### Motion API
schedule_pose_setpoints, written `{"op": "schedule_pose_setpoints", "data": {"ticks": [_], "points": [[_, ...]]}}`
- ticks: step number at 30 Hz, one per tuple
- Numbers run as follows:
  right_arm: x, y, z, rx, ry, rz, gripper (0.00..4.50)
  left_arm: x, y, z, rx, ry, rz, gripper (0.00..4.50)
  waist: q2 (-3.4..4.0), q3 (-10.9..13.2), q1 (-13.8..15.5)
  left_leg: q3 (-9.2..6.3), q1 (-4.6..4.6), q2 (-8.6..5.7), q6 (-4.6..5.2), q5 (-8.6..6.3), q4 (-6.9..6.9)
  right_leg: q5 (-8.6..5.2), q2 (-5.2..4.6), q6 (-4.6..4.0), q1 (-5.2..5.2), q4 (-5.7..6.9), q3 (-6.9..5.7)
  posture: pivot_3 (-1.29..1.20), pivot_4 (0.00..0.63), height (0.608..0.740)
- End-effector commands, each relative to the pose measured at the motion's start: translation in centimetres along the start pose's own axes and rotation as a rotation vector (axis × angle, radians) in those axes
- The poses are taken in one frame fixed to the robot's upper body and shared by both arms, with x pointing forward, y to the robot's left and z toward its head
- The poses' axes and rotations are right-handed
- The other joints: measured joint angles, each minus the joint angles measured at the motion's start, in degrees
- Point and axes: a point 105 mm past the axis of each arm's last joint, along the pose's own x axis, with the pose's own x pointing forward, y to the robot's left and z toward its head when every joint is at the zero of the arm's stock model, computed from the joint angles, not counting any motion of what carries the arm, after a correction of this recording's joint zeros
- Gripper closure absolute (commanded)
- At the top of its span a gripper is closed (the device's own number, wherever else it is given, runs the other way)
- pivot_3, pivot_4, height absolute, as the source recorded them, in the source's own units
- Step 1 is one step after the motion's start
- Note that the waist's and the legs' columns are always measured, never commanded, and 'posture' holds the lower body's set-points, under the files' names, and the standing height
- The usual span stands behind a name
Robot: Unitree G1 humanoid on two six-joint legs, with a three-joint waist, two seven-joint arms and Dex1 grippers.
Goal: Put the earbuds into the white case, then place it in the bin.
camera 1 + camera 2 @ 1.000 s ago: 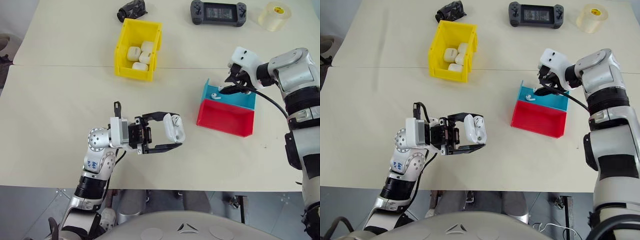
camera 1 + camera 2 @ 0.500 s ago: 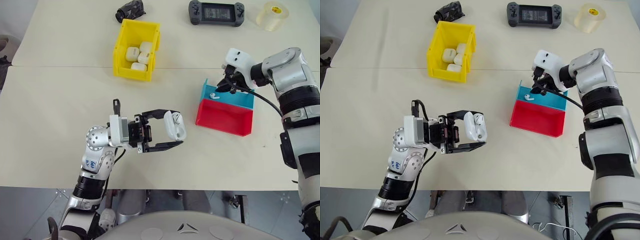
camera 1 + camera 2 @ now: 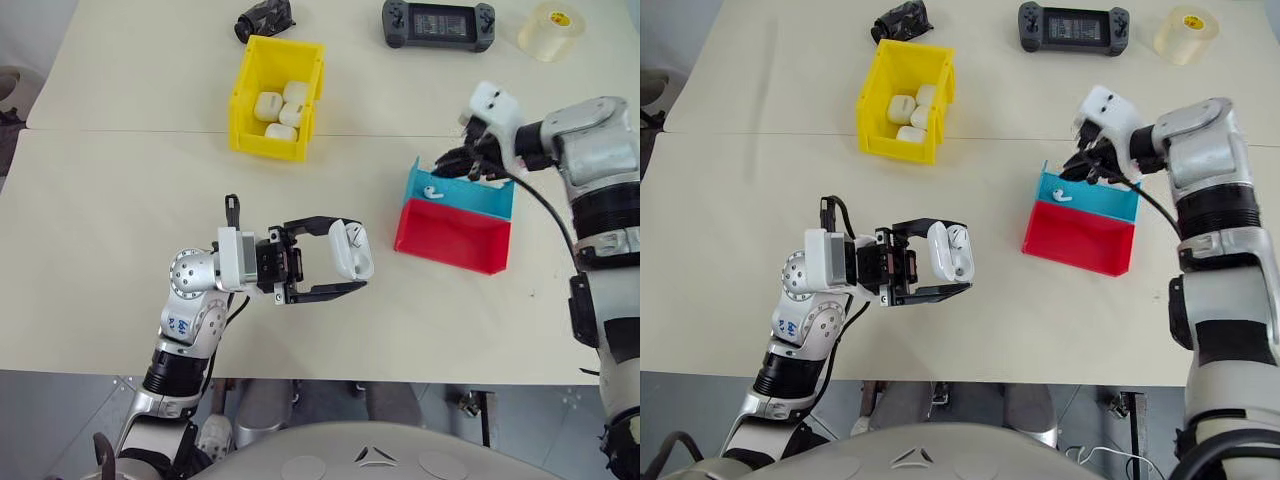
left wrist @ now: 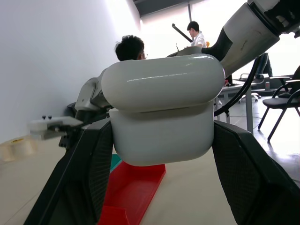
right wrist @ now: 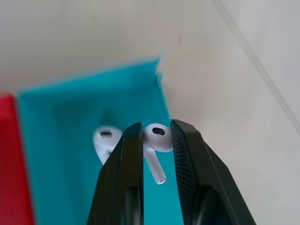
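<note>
Right pincer [image 5: 157,145] is pinching one earbud [image 5: 156,140] above the blue tray [image 3: 462,193]; left pincer [image 3: 345,262] is clamping the white case [image 3: 350,250], which needs steady alignment for insertion.

Beige table [image 3: 130,200], yellow bin [image 3: 250,95], 2 trays [image 3: 455,230]

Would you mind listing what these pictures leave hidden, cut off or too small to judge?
- White case, left wrist view: the case's own lid and body hide its inside, so whether an earbud already sits there is unknown.
- Cases in the yellow bin, head views: its tall walls may hide some; exact count uncertain.
- Second earbud, right wrist view: partly behind a finger of the right end effector.
</note>
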Motion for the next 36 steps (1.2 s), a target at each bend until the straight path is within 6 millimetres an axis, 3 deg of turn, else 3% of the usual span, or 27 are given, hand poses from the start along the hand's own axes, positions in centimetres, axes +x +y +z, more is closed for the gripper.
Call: {"op": "schedule_pose_setpoints", "data": {"ticks": [1, 4, 8, 14, 17, 25, 36], "points": [[-3.3, 2.2, 3.0, 0.043, -0.242, 0.052, 3.99, 0.1, 0.4, 0.6, 0.025, -0.030, 0.007, 1.64, -0.01, 0.0, 0.4, -0.09, -0.03, 0.01, 0.00, 0.00, -0.01, 0.00, 0.00, 0.00, 0.02, 0.00, -0.07, 0.00, 0.150, 0.740], [-4.2, 4.9, 3.4, 0.093, -0.379, 0.130, 3.99, -0.1, 0.7, 0.4, 0.023, -0.030, 0.012, 1.64, -0.01, 0.0, 0.8, -0.12, -0.05, 0.00, -0.01, -0.02, 0.00, 0.00, -0.01, -0.01, 0.07, -0.02, -0.11, 0.00, 0.150, 0.740], [-6.3, 9.5, 5.7, 0.220, -0.790, 0.264, 3.99, -0.4, 1.5, 0.2, 0.021, -0.030, 0.021, 1.64, -0.01, 0.0, 0.9, -0.06, -0.05, 0.02, -0.02, -0.01, 0.05, 0.00, 0.01, 0.00, 0.05, -0.05, -0.06, 0.00, 0.150, 0.740], [-6.9, 12.9, 6.3, 0.340, -0.967, 0.328, 3.99, -0.7, 2.5, -0.1, 0.012, -0.023, 0.011, 1.64, 0.00, 0.0, 1.1, -0.05, 0.01, 0.00, -0.03, 0.00, 0.06, 0.01, 0.01, 0.00, 0.06, 0.02, 0.00, 0.00, 0.150, 0.740], [-6.6, 15.5, 6.6, 0.423, -1.046, 0.410, 3.99, -0.7, 2.9, -0.2, 0.008, -0.031, 0.008, 1.64, 0.00, 0.0, 1.1, -0.08, 0.01, 0.01, -0.03, 0.00, 0.00, 0.00, 0.02, -0.01, 0.05, 0.03, -0.02, 0.00, 0.150, 0.740], [-5.4, 17.7, 6.6, 0.526, -1.104, 0.397, 3.99, -0.4, 3.5, -0.5, -0.017, -0.041, -0.002, 1.64, 0.00, 0.0, 1.1, -0.06, 0.02, -0.03, -0.02, 0.00, -0.02, 0.00, 0.02, -0.01, 0.04, 0.04, 0.01, 0.00, 0.150, 0.740], [-3.8, 19.1, 6.3, 0.507, -1.154, 0.331, 3.99, 0.4, 3.7, -0.1, -0.059, -0.055, -0.011, 1.64, 0.00, 0.0, 0.1, -0.02, 0.07, -0.02, 0.00, 0.01, -0.03, 0.00, 0.06, -0.01, 0.05, 0.07, 0.08, 0.00, 0.150, 0.740]]}}
